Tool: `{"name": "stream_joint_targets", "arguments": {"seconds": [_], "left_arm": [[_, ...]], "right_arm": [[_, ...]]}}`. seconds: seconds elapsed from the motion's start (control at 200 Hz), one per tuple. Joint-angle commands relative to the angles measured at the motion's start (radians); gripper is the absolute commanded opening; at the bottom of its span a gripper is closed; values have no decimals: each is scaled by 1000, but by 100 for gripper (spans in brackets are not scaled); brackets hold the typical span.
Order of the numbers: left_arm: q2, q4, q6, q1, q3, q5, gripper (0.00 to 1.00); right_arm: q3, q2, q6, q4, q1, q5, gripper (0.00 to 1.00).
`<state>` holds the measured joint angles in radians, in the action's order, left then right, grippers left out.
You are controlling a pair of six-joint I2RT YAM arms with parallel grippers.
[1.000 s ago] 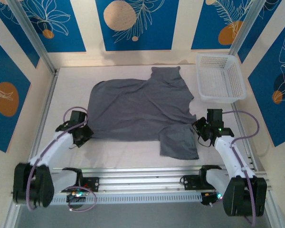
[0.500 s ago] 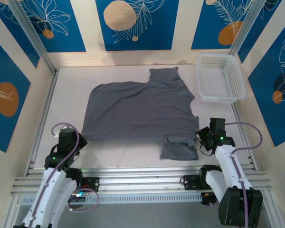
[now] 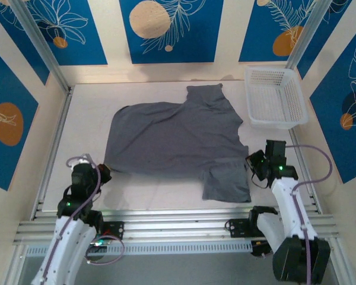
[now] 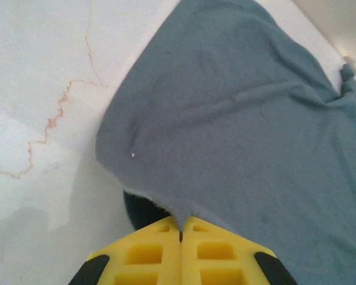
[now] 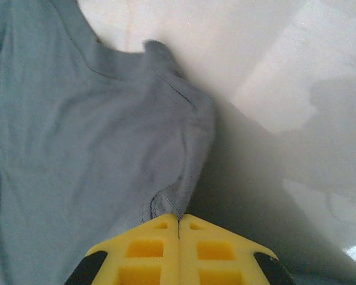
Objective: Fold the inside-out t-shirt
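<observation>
your left claw (image 4: 180, 224) pinched tight on a corner of the grey t-shirt (image 3: 178, 139), your right claw (image 5: 178, 219) clamped on its shoulder, shirt spread on the table (image 3: 160, 199) ahead of and between both claws, white basket (image 3: 275, 98) beyond the right one

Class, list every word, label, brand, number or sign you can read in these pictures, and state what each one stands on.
None: no word, number, brand or sign can be read here.
The t-shirt is plain grey, without print.
The white basket carries no label.
The wall panels show leaves and circles, no letters.
</observation>
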<state>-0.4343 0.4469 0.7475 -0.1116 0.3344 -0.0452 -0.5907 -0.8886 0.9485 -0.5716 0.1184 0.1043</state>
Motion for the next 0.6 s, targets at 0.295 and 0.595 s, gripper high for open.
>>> {"name": "stream_joint_targets", "arguments": {"seconds": [0.295, 0.595], "left_arm": [[-657, -314, -162, 19, 307, -39, 0], [-857, -419, -170, 79, 371, -53, 0]], "right_arm": [[-225, -380, -48, 235, -17, -3, 0], [-328, -523, -53, 270, -22, 21, 0]]}}
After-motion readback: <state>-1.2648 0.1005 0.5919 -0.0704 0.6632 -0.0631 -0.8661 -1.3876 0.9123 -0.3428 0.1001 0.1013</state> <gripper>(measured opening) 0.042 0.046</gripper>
